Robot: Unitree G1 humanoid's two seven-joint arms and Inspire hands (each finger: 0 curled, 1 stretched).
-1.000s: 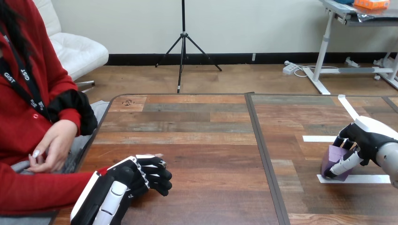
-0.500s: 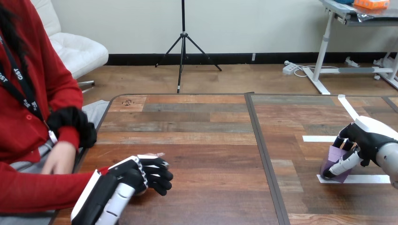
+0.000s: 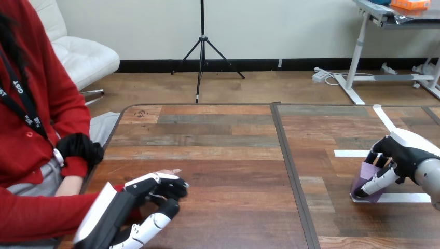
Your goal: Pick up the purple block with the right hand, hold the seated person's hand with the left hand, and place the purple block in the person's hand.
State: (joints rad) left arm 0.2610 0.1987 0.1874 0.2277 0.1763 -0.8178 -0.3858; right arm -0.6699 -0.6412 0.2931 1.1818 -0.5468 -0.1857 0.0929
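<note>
Right hand (image 3: 397,158) was clamped round the one purple block (image 3: 365,176), low on the table (image 3: 233,155) between its fingers and thumb. Left hand (image 3: 140,194) had its fingers curled over the one person's hand (image 3: 173,171) beneath it. The right grip looked shallow to me, so the block could've slipped out on lifting.

Right of the table seam (image 3: 291,171), the right hand (image 3: 402,155) grips the block (image 3: 365,177) on a tape strip (image 3: 410,197); left of it, the left hand (image 3: 148,191) wraps the person's hand (image 3: 168,171).
</note>
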